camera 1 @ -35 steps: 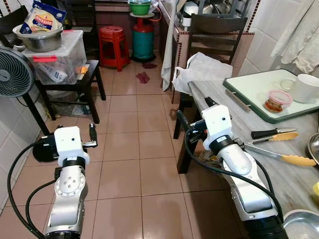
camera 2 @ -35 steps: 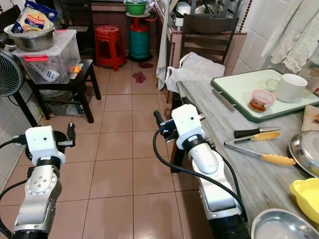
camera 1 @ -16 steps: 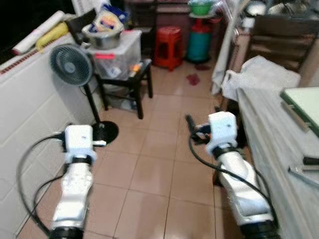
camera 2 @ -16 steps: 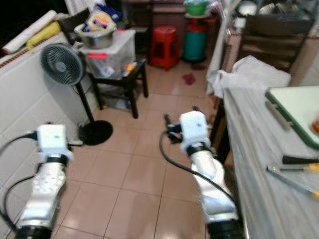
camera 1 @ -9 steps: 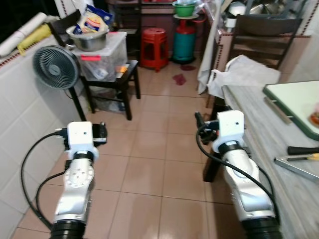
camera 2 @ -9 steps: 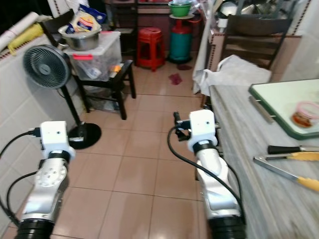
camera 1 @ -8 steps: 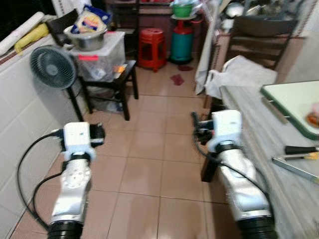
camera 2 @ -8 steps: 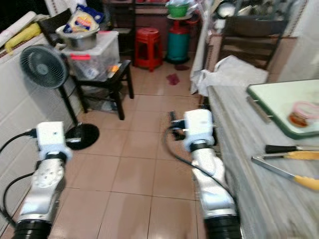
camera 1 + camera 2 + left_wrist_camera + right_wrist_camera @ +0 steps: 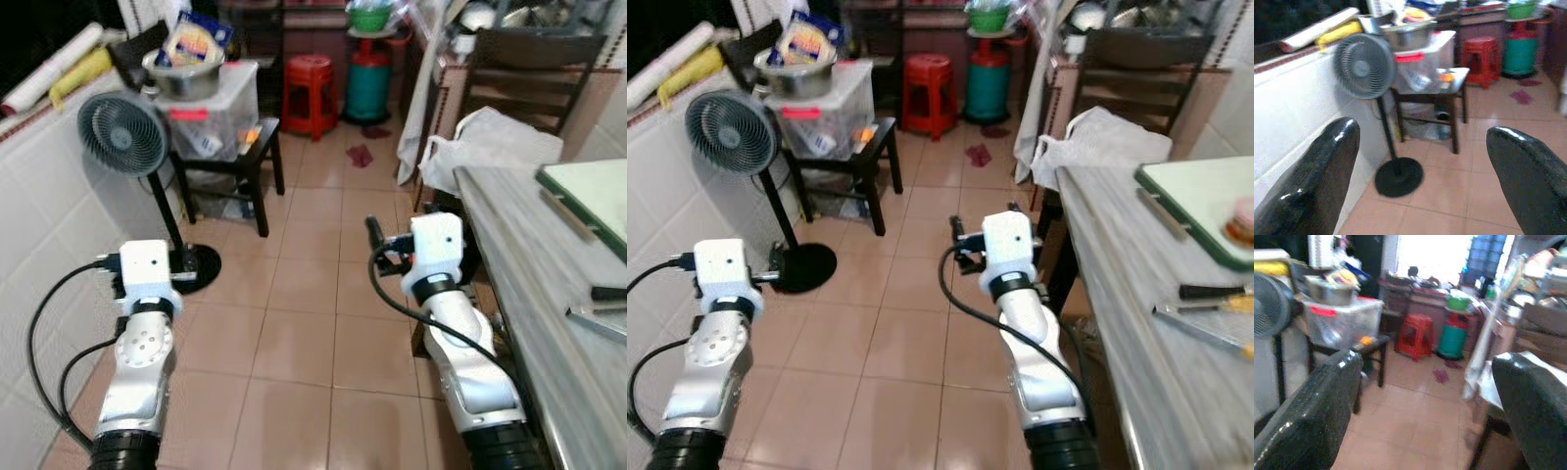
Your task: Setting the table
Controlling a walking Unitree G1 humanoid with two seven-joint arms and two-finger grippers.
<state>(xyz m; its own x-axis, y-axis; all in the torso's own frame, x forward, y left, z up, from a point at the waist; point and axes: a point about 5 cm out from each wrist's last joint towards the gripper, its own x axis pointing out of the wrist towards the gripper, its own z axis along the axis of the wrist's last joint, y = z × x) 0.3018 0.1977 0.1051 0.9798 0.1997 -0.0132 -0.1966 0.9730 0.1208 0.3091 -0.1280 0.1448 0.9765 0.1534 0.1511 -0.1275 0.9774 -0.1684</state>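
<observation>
Over the tiled kitchen floor [image 9: 294,333] beside the marble table [image 9: 529,264], your left gripper [image 9: 1415,161] and right gripper [image 9: 1425,396] both hang wide open, holding nothing.

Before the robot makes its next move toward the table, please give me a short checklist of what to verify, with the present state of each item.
1. Left gripper empty, jaws open: ok.
2. Right gripper empty, jaws open: ok.
3. Floor just ahead free of obstacles: ok; the fan stands off to the robot's left.
4. Table within reach: ok, its edge runs along the right arm.
5. Items to set located: not ok; tongs and a tray are partly visible, but plates are cut off from the frame.
6. Sharp image for aiming: not ok, the wrist views are blurred.
</observation>
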